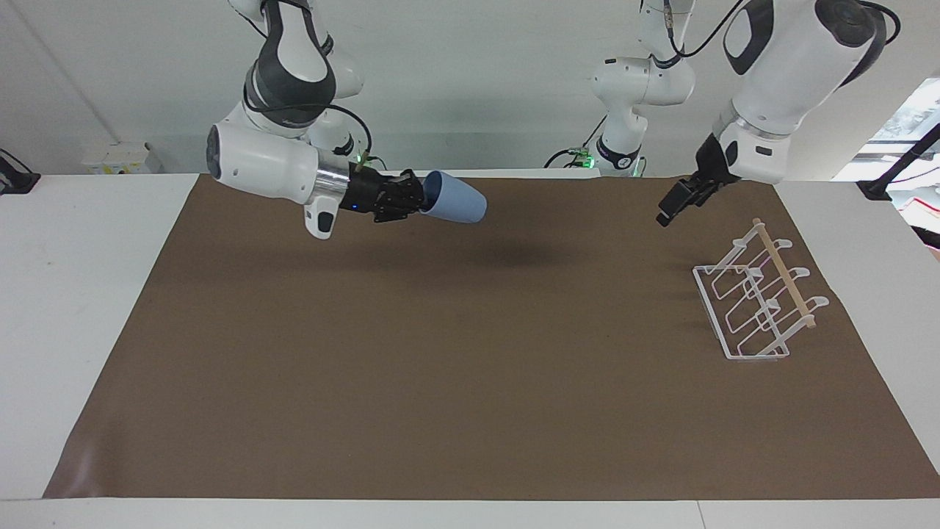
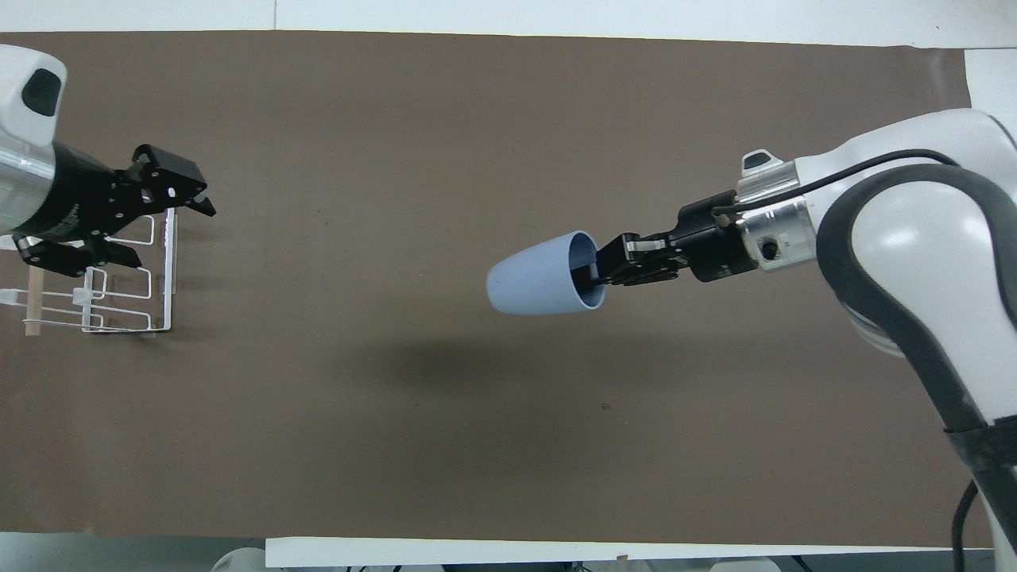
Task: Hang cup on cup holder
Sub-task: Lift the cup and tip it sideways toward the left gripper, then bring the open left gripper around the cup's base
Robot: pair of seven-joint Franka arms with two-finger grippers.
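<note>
— Two hands over one brown cloth [image 1: 470, 411]; what do they carry?

— Only one carries anything. The right hand [image 1: 420, 200] [image 2: 592, 270] is clamped on the rim of the cup [image 1: 455, 206] [image 2: 534, 275], one finger inside the mouth and one outside the wall. The cup is up in the air, over the cloth's middle part, toward the right arm's end of it, and its shadow lies on the cloth below.

— What is the cup like?

— Light blue, matte, plain plastic by the look of it, no handle, a round cone that narrows to its base.

— Which way does it point?

— It is tipped well over, its base lower than its mouth. Its long axis runs along the length of the tabletop [image 1: 73, 294], the open mouth turned back to the right hand and the narrow base leading toward the left arm's end, where the rack [image 1: 756, 301] [image 2: 119, 294] stands.

— And the rack?

— Thin white wire bent into angled loops, with a pale round wooden rod [image 1: 786, 275] across its top. It rests on the cloth near the left arm's end.

— The left hand?

— The left hand [image 1: 670, 209] [image 2: 171, 214] hangs in the air just beside the rack, its black fingers spread apart, gripping nothing. Matte brown cloth covers most of the white tabletop.
</note>
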